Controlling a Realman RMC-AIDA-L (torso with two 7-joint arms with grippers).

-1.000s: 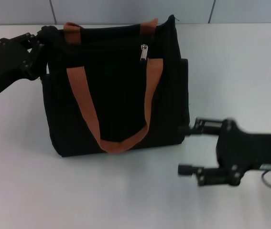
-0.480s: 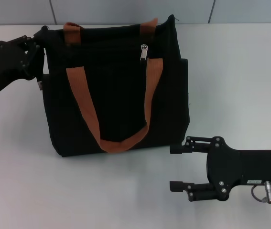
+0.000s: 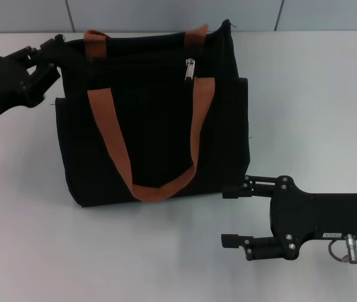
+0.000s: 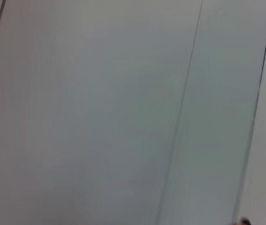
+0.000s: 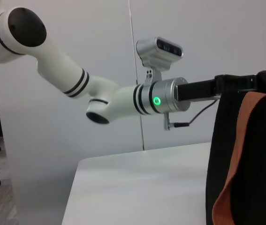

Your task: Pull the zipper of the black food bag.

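The black food bag (image 3: 153, 119) stands upright mid-table, with two orange-brown straps (image 3: 112, 145). The zipper (image 3: 190, 69), a small silver pull tab, hangs at the right of the zip line along the bag's upper edge. My left gripper (image 3: 57, 58) is at the bag's upper left corner, its fingers closed around the fabric there; it also shows in the right wrist view (image 5: 249, 83). My right gripper (image 3: 230, 216) is open and empty just in front of the bag's lower right corner, not touching it. The left wrist view shows only wall.
The white table (image 3: 317, 94) stretches around the bag. Grey wall panels (image 3: 165, 14) stand behind it. In the right wrist view the bag (image 5: 259, 154) fills one side and my white left arm (image 5: 114, 96) spans above the table.
My right gripper has moved left and lower in the head view, staying open near the bag's lower right corner. My left arm has shifted slightly downward at the bag's corner.
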